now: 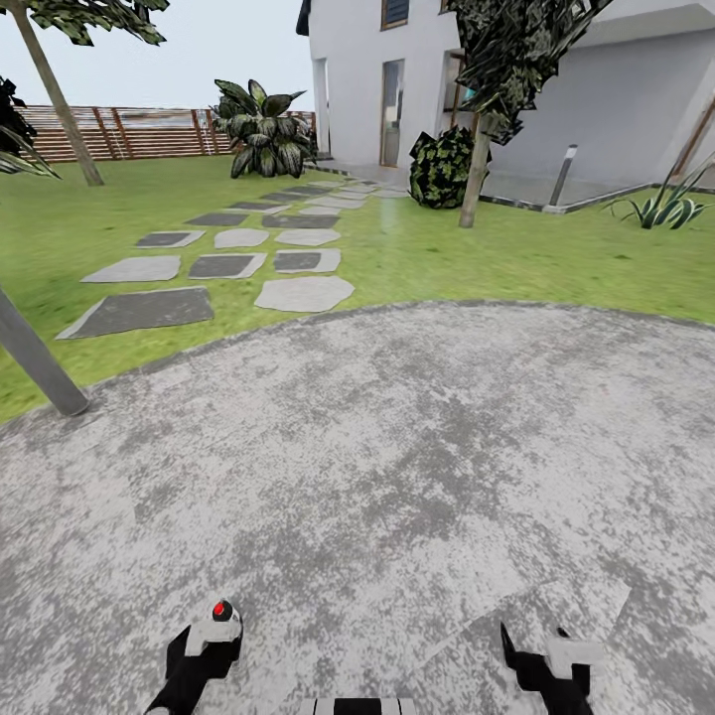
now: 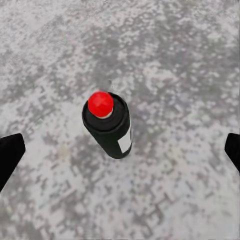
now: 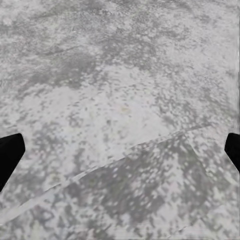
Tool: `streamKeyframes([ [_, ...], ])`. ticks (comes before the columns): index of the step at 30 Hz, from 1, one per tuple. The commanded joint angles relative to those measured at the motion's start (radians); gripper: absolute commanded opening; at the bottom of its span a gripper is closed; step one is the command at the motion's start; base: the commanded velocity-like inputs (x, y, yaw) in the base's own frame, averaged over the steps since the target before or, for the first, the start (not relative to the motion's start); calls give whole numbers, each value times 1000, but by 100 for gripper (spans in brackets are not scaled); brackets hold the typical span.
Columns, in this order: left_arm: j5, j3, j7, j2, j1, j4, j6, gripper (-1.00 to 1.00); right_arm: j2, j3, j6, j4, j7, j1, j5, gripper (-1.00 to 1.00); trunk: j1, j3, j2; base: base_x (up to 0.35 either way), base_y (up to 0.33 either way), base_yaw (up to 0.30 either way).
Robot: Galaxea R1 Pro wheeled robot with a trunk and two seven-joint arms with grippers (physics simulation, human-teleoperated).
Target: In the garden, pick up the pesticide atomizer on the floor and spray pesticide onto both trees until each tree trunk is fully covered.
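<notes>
You stand on a round paved patio (image 1: 397, 477), with your left hand (image 1: 204, 645) and right hand (image 1: 551, 665) low at its near edge; the atomizer (image 2: 107, 125) stands on the paving below the open left hand. Beyond the patio the lawn (image 1: 477, 258) spreads, and a path of stepping slabs (image 1: 228, 266) runs from front left back toward the house (image 1: 477, 79) at the rear right. A tree trunk (image 1: 475, 174) rises before the house beside a bush (image 1: 442, 167), a fence (image 1: 129, 134) closes the far left behind another trunk (image 1: 60, 99), and a post (image 1: 35, 357) leans at the patio's left edge.
</notes>
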Motion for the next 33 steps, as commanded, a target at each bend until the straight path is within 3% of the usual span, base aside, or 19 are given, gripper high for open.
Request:
streamKeyframes([
  [1,1,0,0,1,-10,-2,1,100,0,0,1,-26,0,-9,0,100,0,0,0,0,0,0],
  [7,3,1,0,4,-28,-3,0,100,-1,-2,2,-89,2,-58,0,100,0,0,0,0,0,0],
  [33,7,-2,-1,-4,-27,-6,-2,100,-1,0,1,-87,4,-62,2,100,0,0,0,72,39,0],
])
